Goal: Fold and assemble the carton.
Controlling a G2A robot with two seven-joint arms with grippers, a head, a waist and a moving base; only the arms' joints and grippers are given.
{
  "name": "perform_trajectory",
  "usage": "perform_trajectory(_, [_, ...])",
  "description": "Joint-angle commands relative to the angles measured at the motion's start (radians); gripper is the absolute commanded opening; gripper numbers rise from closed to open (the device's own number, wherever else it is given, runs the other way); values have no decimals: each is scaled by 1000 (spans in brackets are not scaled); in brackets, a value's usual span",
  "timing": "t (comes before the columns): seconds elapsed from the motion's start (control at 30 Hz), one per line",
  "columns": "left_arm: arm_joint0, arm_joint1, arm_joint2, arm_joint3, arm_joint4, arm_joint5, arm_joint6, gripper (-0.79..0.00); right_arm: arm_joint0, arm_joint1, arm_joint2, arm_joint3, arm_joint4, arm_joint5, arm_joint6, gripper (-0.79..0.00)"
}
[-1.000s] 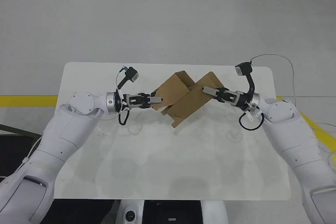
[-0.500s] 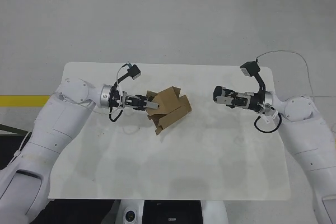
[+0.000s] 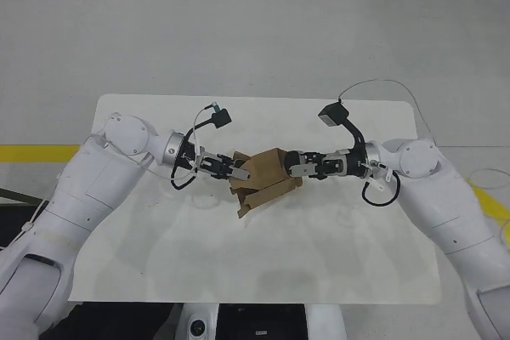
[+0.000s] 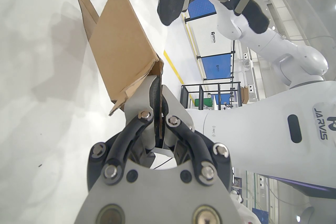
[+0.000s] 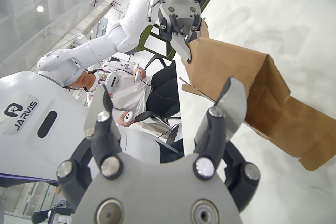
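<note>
**Carton pinched by L gripper, R gripper spread at its far side**

Clock dirs are read on the top view, 12 = far table edge. The brown carton (image 3: 268, 170) is a bit toward 12 from the ctr of the white table (image 3: 340, 263), between the 2 arms. It's a half-opened cardboard sleeve: 1 broad panel faces up, and loose flaps stick out at its 7 o'clock end. Can't tell whether its underside rests on the table or hangs just above it.

L gripper (image 3: 240, 173) comes in from 9 o'clock. Its 2 fingers are pressed together on a thin cardboard edge at the carton's 9 o'clock side. In the L wrist view that edge runs down between the fingers (image 4: 139, 99), w/ the panel fanning away beyond them.

R gripper (image 3: 291, 163) comes in from 3 o'clock and sits at the carton's 3 o'clock side, fingers spread wide. In the R wrist view 1 finger (image 5: 232, 101) overlaps the rim of the carton's open end and the other stands well off it. Can't tell if it actually touches. That view looks into the open end, which is hollow, w/ flaps folded outward.

The 2 grippers face each other across the carton, roughly in line from 9 to 3. A yellow floor stripe (image 3: 25, 153) runs off at 9 o'clock of the table.
</note>
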Motion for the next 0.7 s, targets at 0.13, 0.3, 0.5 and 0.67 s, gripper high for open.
perform_trajectory(0.13, [-2,10,22,-15,-35,-4,4,-785,38,-4,-54,55,-14,-10,-10,-234])
perform_trajectory(0.3, [-3,18,35,-26,-53,-6,6,-785,56,-2,-82,81,-13,-23,-23,-222])
perform_trajectory(0.5, [-8,28,47,-35,-65,-11,11,-785,73,-1,-114,105,-10,-35,-35,-222])
perform_trajectory(0.67, [-14,34,57,-39,-70,-17,17,-785,84,-5,-148,113,6,-36,-36,-234])
